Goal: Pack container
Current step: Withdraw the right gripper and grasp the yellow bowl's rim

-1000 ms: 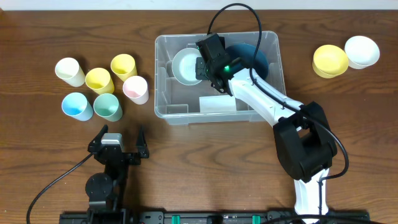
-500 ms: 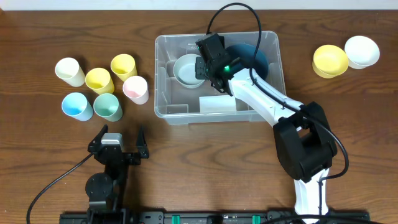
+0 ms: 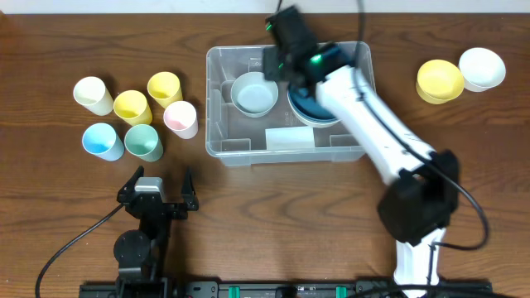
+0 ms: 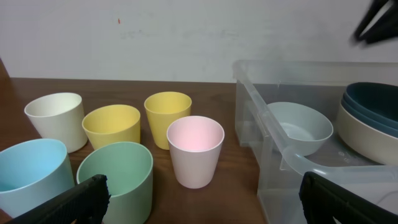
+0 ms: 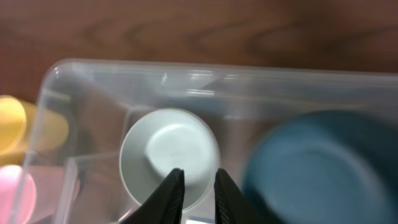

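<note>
On the left, a pink cup (image 3: 180, 117) is standing among five other cups. Near them, the left gripper (image 3: 158, 189) is resting with jaws fully spread, grasping nothing. The container (image 3: 234, 146) is sitting at centre far (clear walls), holding a pale bowl (image 3: 253, 93) and dark blue bowls (image 3: 310, 108). The right gripper (image 5: 198, 186) is hovering above the pale bowl, fingers narrowly parted and empty. Far right, a yellow bowl (image 3: 440, 80) and a white bowl (image 3: 482, 68) are sitting side by side.

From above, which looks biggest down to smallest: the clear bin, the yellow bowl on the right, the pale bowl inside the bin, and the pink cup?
1. The container, by far the largest.
2. The yellow bowl and the pale bowl look about alike, so I won't rank them.
3. The pink cup, smallest.
</note>
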